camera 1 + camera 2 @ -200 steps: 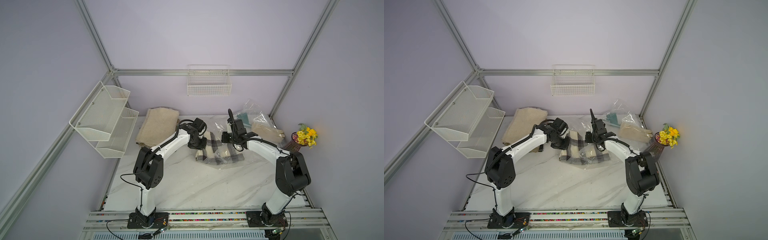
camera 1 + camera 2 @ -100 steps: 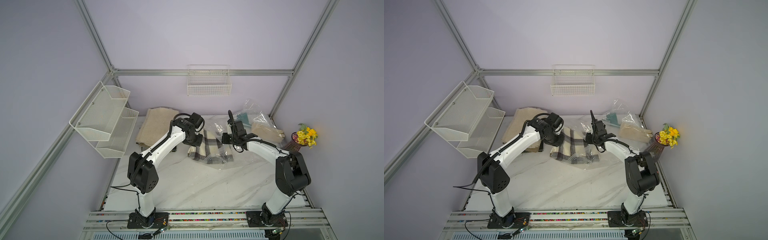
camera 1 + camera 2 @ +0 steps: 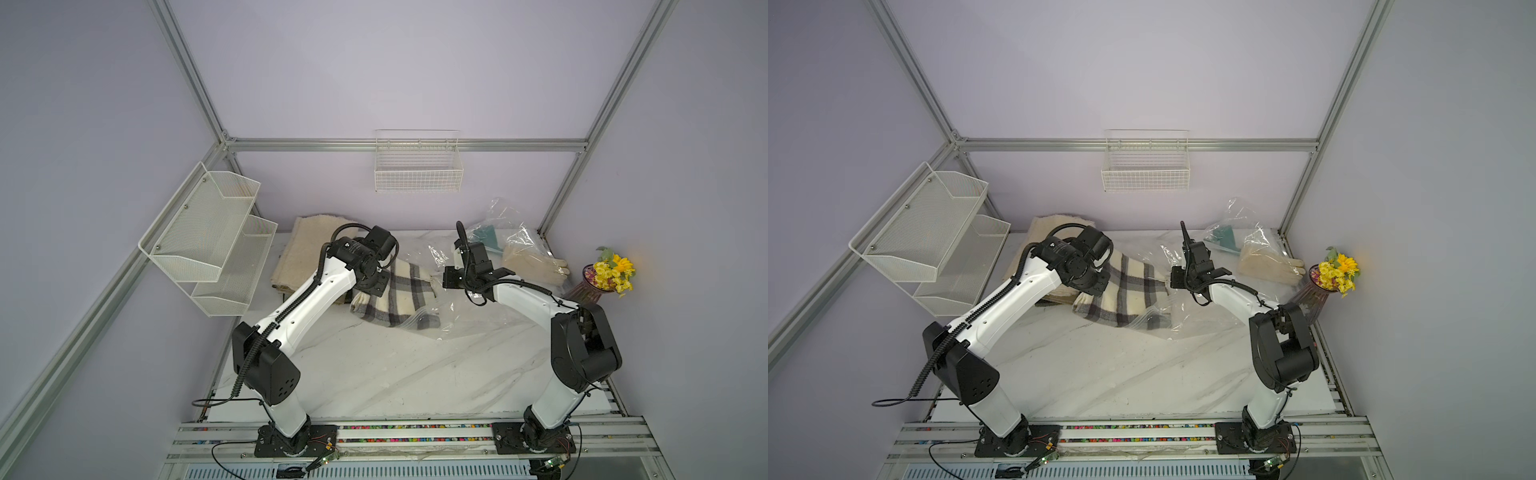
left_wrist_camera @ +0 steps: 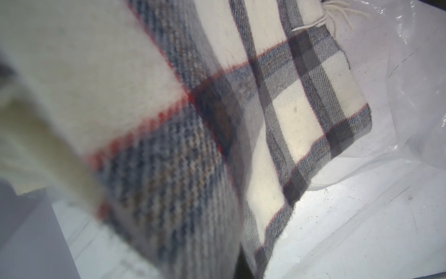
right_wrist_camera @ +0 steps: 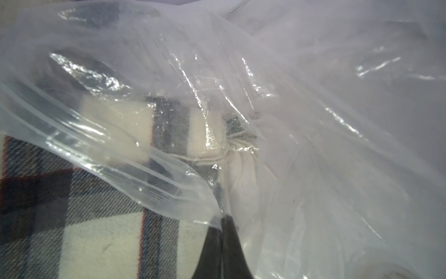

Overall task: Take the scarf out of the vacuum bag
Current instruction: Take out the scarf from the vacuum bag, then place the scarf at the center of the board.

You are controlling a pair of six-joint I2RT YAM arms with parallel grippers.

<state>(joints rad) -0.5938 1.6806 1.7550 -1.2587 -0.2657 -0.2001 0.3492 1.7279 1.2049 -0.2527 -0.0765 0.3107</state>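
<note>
The near scarf [image 4: 144,145] blurs; the vacuum bag [image 5: 313,120] veils its fringe [image 5: 241,145].

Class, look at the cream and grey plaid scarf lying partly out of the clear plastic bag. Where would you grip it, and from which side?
Probably grip the cream and grey plaid scarf at its uncovered end, coming from the side away from the large clear crinkly vacuum bag: its fringed end lies under plastic.

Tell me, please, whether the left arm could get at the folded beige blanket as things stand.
Probably yes for reach: the beige blanket lies just beside the left gripper, with nothing visible between. But that gripper is shut on the scarf, so it would have to release it first.
</note>
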